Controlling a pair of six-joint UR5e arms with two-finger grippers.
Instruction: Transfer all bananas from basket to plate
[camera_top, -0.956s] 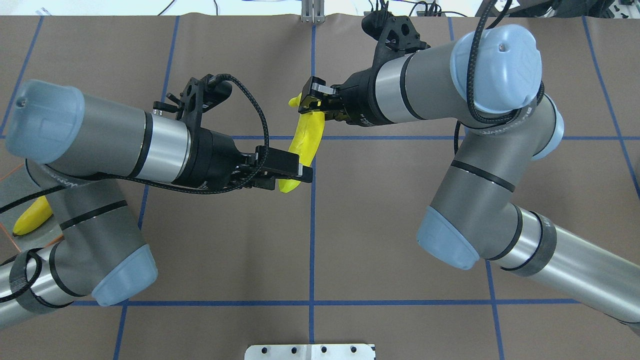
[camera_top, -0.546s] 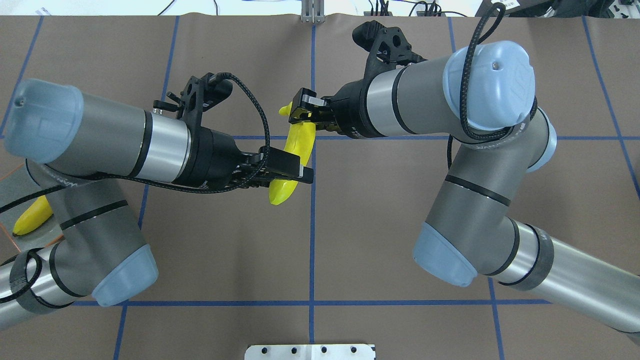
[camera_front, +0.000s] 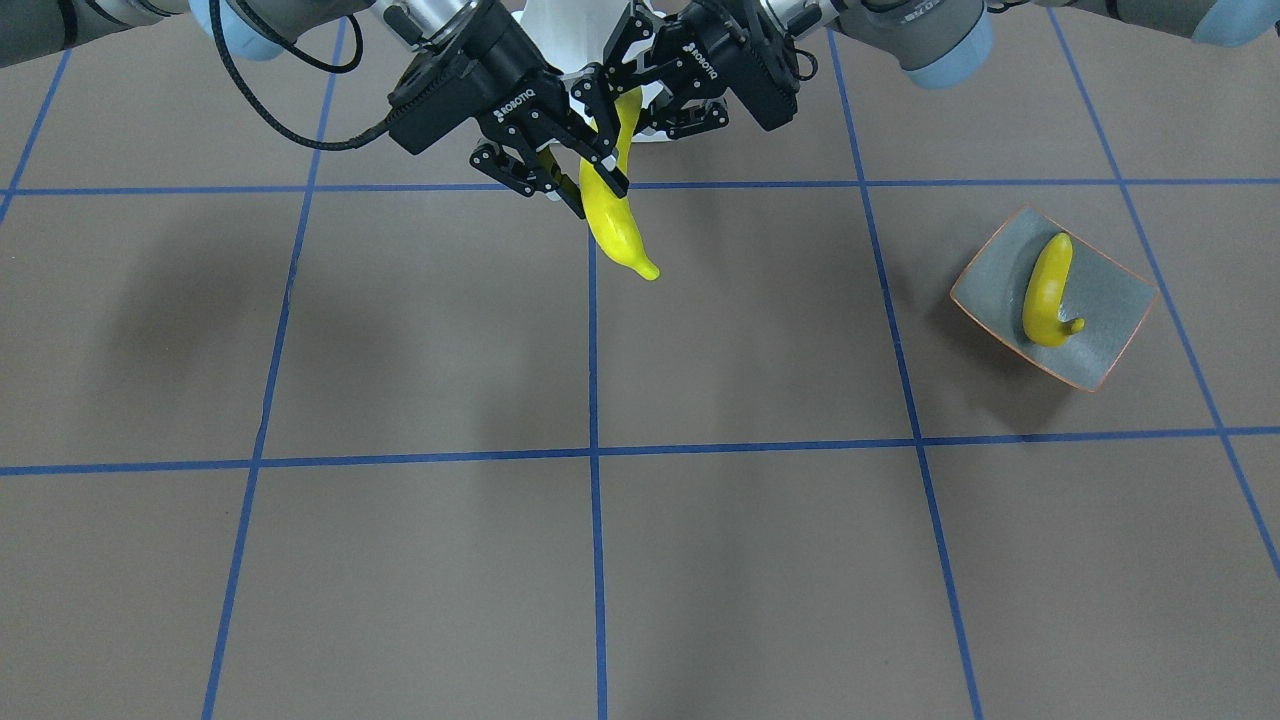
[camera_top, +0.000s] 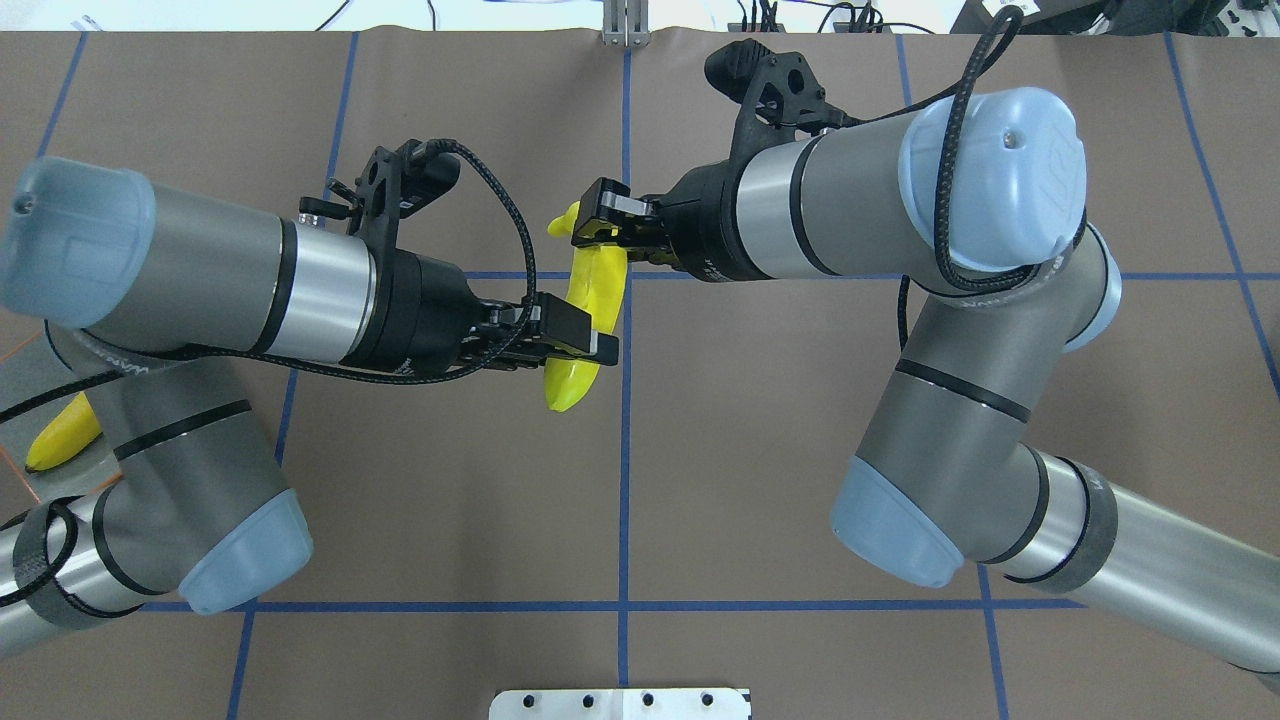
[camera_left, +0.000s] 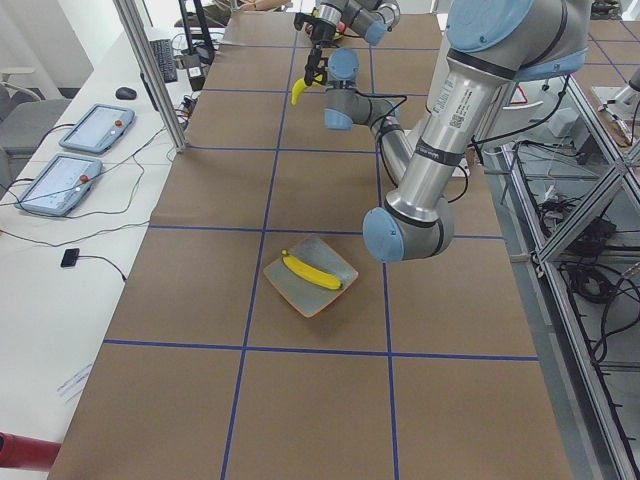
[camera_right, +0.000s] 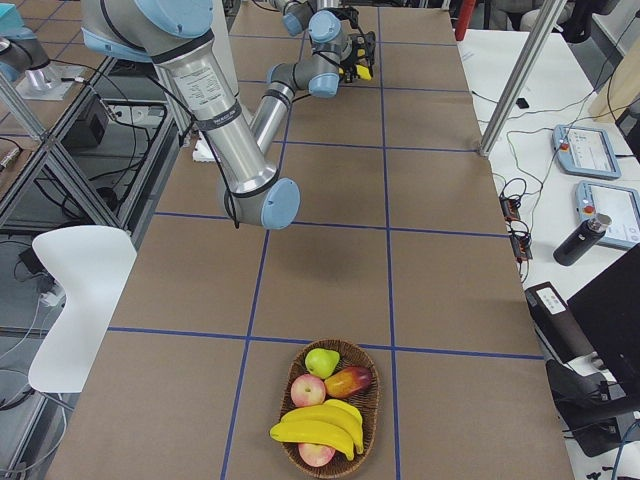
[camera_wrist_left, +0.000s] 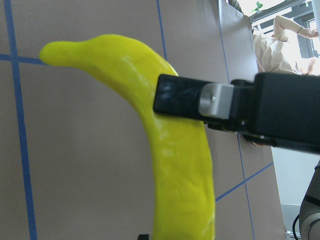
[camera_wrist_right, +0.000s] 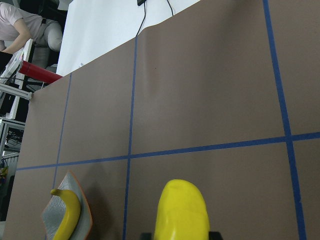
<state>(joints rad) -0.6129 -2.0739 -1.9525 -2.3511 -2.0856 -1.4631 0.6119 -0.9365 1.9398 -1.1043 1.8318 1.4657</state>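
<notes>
the held banana (camera_top: 590, 290) hangs in the air over the middle of the surface (camera_front: 700, 550), well apart from both ends. the right tool (camera_top: 594, 222) is clamped on its stem end, the end farther from the robot. the left tool (camera_top: 590, 340) has its fingers either side of the other end, but i cannot tell whether they are pressing it or only standing around it. this looks like a hand-over between the arms, not finished.

one banana on the plate (camera_front: 1045, 290) is already delivered. it lies inside the plate (camera_front: 1105, 300), which sits near the surface's end on the robot's left.

near the opposite end, on the robot's right, the basket (camera_right: 375, 400) holds a bunch of bananas (camera_right: 315, 425), at least two. they lie among other fruit such as a green pear (camera_right: 321, 361).

by my reckoning the task is under halfway: one banana placed, one in transit, and the basket's bananas untouched. the left arm would need a sure hold before the right lets go, or the banana may drop to the surface.
</notes>
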